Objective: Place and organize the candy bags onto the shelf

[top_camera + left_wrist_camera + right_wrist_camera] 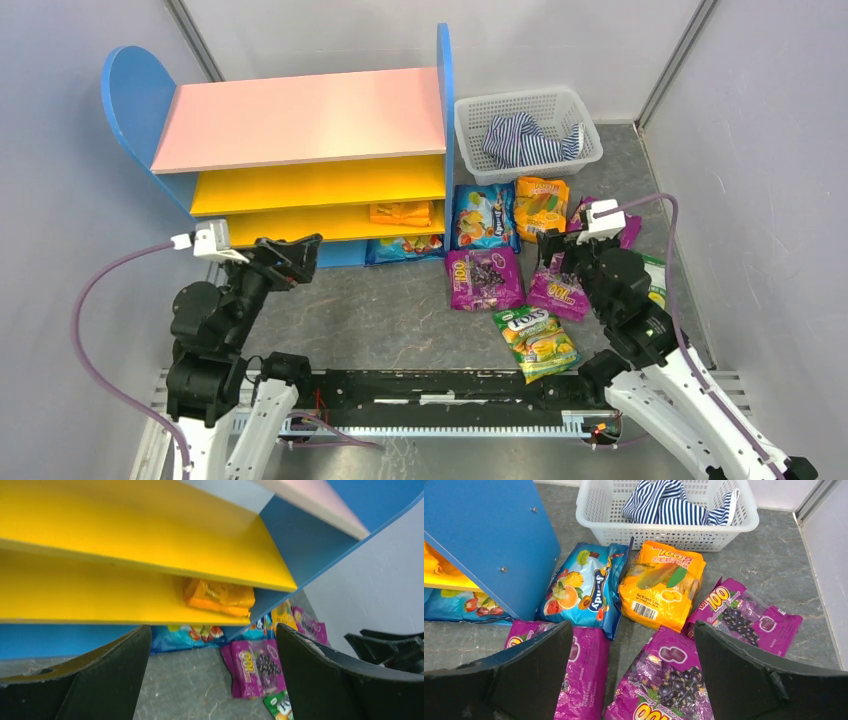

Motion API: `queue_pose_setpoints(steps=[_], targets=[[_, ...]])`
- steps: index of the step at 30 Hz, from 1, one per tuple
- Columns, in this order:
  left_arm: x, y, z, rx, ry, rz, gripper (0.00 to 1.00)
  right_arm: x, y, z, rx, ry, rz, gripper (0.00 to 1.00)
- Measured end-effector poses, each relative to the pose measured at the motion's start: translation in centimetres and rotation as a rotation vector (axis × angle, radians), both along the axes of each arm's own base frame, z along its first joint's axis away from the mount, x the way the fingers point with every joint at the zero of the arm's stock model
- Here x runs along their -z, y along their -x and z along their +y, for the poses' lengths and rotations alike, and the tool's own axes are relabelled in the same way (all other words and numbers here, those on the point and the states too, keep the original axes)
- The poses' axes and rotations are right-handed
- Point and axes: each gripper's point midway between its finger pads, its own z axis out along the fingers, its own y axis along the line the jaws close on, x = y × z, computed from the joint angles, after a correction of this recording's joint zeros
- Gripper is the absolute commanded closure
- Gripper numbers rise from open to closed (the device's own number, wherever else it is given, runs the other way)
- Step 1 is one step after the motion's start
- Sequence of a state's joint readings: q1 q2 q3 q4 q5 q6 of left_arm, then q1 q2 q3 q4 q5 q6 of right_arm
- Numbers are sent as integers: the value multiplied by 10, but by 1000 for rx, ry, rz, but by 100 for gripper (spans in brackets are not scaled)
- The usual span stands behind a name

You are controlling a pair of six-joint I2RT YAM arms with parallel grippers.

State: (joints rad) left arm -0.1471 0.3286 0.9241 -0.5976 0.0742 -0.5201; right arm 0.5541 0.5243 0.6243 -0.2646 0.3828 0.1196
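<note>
The shelf [300, 115] has a pink top board and yellow lower boards. An orange candy bag [401, 212] lies on its lowest yellow board [75, 600]. A blue bag [405, 247] pokes out from under it. Loose on the floor to the right are a blue bag [584, 587], an orange bag [661, 587], three purple grape bags [669, 680] [584, 675] [744, 617] and a green FOX'S bag [537, 342]. My left gripper [212, 630] stands open and empty in front of the shelf. My right gripper [633, 625] hovers open over the purple bags.
A white mesh basket [560, 105] holding a blue-white striped cloth [530, 140] stands at the back right, beside the shelf's blue side panel [489, 535]. Grey walls close in the left, right and back. Another green bag [655, 280] lies behind my right arm.
</note>
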Motion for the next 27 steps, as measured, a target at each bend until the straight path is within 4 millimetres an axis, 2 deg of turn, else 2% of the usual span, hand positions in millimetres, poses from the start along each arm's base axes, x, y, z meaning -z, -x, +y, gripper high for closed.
queue_pose_setpoints(steps=[8,18,23,27], targets=[[65,-10,-28,142,30,197,0,25,-7,17,-65,37,76,2],[142,-11,-63,339,78,465,0,84,-3,48,-214,30,205,2],[166,-3,-81,437,152,522,0,106,-4,61,-245,10,294,2],[172,4,-96,506,179,541,0,123,-2,73,-280,-18,360,2]])
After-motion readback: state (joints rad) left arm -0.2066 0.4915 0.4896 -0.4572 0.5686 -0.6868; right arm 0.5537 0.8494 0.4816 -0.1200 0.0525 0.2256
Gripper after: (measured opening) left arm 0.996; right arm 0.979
